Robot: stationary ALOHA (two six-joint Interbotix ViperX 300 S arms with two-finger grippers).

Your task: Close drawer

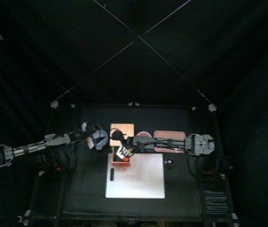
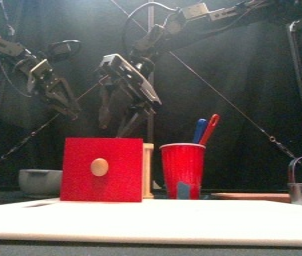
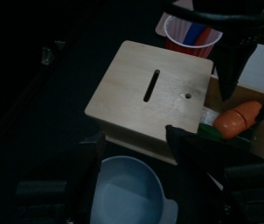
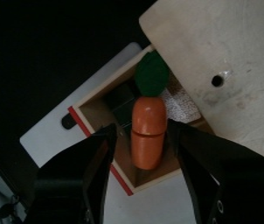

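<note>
Item: drawer [image 2: 102,170] of a small wooden box [image 3: 152,87].

- Location: sat at the centre of the top view, over the back edge of the white board; in the front view showed lower left of centre. Stood pulled out toward the front edge, red face panel forward, with a pale round knob [image 2: 99,167] at its middle.
- Contents: held a toy carrot [image 4: 149,131], lying lengthwise in the open tray.
- Neighbours: flanked in the front view by a red cup [image 2: 182,168] of pens just to its right and a pale bowl [image 2: 40,180] to its left.
- Handling, as judged: light, rigid, thin-walled; likely to slide freely. Box probably light enough to shift under a push, so bracing at its back advised. No grasp needed; best met with a flat press on the red face beside the knob, along the sliding line. Carrot low enough not to foul the opening, so far as could be told.
- Left gripper [image 3: 141,175]: hung above the box and bowl, jaws spread wide, nothing between them.
- Right gripper [image 4: 144,140]: hung over the open tray, jaws likewise wide apart, carrot below ungripped.
</note>
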